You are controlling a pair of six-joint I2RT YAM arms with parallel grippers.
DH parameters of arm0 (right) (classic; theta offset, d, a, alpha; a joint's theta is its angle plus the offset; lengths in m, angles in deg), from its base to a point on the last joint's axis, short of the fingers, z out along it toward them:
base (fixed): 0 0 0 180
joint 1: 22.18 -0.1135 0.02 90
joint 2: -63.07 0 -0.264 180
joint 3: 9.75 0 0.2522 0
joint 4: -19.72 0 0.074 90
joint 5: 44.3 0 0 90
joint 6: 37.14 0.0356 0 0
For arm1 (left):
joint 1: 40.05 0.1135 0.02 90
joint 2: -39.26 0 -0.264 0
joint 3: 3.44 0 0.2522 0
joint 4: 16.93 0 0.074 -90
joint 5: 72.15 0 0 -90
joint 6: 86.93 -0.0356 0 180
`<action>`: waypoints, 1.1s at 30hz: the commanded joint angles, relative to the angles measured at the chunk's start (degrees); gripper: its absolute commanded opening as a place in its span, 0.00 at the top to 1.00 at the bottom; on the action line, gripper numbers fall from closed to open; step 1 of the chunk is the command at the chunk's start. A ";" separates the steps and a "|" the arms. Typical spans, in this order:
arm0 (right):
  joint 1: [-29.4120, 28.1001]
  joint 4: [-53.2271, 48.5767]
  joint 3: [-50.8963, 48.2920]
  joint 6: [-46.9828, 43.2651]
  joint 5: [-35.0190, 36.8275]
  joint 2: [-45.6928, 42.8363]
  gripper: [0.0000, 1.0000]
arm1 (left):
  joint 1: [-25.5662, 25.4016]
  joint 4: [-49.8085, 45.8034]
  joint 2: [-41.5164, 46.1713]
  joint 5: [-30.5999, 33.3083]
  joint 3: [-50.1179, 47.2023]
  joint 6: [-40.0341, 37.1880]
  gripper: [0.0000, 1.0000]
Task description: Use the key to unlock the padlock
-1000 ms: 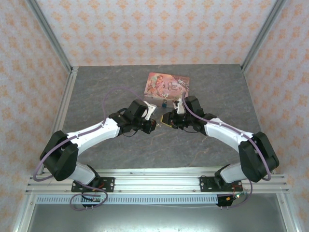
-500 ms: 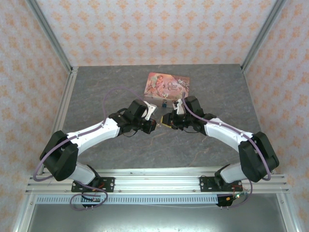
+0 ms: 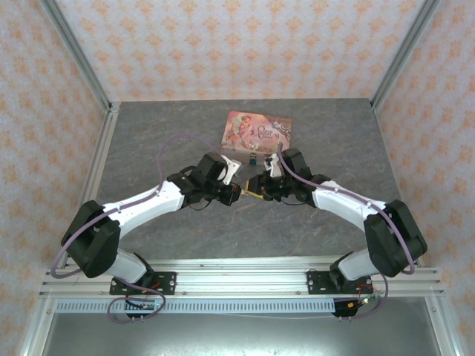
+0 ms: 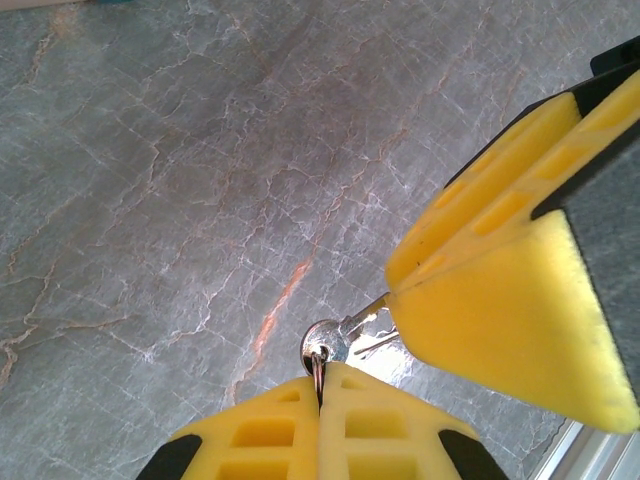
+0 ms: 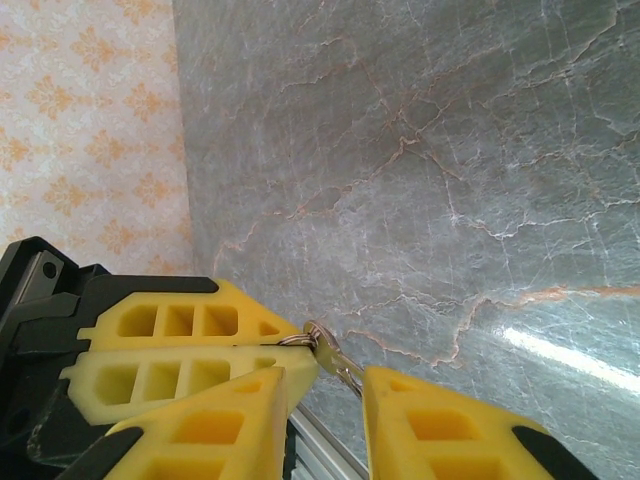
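A small silver key (image 4: pixel 328 341) hangs on a ring above the table. My left gripper (image 4: pixel 322 392) is shut on that ring, its yellow fingers pressed together. The key's blade points into my right gripper (image 5: pixel 325 385), whose jaws stand a little apart around it. The blade rests against one of the right fingertips (image 5: pixel 372 384); the other is clear of it. From above, both grippers meet at mid-table, left gripper (image 3: pixel 237 192) facing right gripper (image 3: pixel 254 187). The tiny teal-blue padlock (image 3: pixel 253 158) hangs just beyond them, on the front of the pink tin.
A pink illustrated tin (image 3: pixel 258 130) lies flat at the back centre of the grey marble table (image 3: pixel 148 141). Patterned walls and metal posts close in the sides and back. An aluminium rail (image 3: pixel 245 280) runs along the near edge.
My right gripper has edged slightly toward the left gripper and its jaws have parted a little around the key blade. The left gripper has stayed put, still shut.
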 commanded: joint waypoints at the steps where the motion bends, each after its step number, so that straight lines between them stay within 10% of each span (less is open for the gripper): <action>1: -0.41 -0.61 1.08 -0.34 -0.19 0.15 0.73 | 0.34 -0.20 1.90 -0.43 0.26 -0.49 1.00; 33: -0.37 0.94 0.43 1.63 0.55 0.25 0.80 | 0.34 -0.37 1.81 -1.04 0.54 -0.85 1.00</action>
